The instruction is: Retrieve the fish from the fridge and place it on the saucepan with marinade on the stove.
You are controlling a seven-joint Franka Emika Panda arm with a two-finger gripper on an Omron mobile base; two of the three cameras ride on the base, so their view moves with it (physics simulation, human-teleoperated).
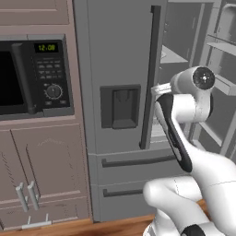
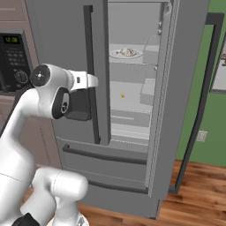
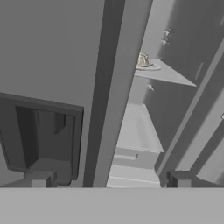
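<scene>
fish: small pale grey-beige lump [image 2: 127,52] on a white round plate [image 2: 115,54], on an upper shelf [image 2: 128,66] inside the fridge; also seen in the hand view [image 3: 143,61], partly cut off by the left door's edge.
plate: sits flat on that shelf, toward its front.
yellow speck: tiny [image 2: 122,95], on the next shelf down, well below the plate.
fridge: tall grey French-door unit [image 2: 62,35]; right door [image 2: 185,88] swung open, left door shut, with dark dispenser recess [image 1: 120,107] and long vertical handle [image 1: 152,73]; two bottom drawers, both closed.
shelves: pale grey, stacked in the open right half; door bins on the open door visible in the left base view.
end effector: [image 3: 109,178] fingers apart at full spread, nothing between them; tips at the bottom of the hand view, one [image 3: 40,178] in front of the dispenser recess, the other low in front of the open compartment; well apart from the fish.
arm: white, elbow raised in front of the shut left door, wrist pointing toward the fridge opening.
microwave: black-fronted [image 1: 32,76], left of the fridge, set in brown cabinets.
floor: wood planks [image 2: 194,194].
wall: green [image 2: 212,114], right of the open door.
</scene>
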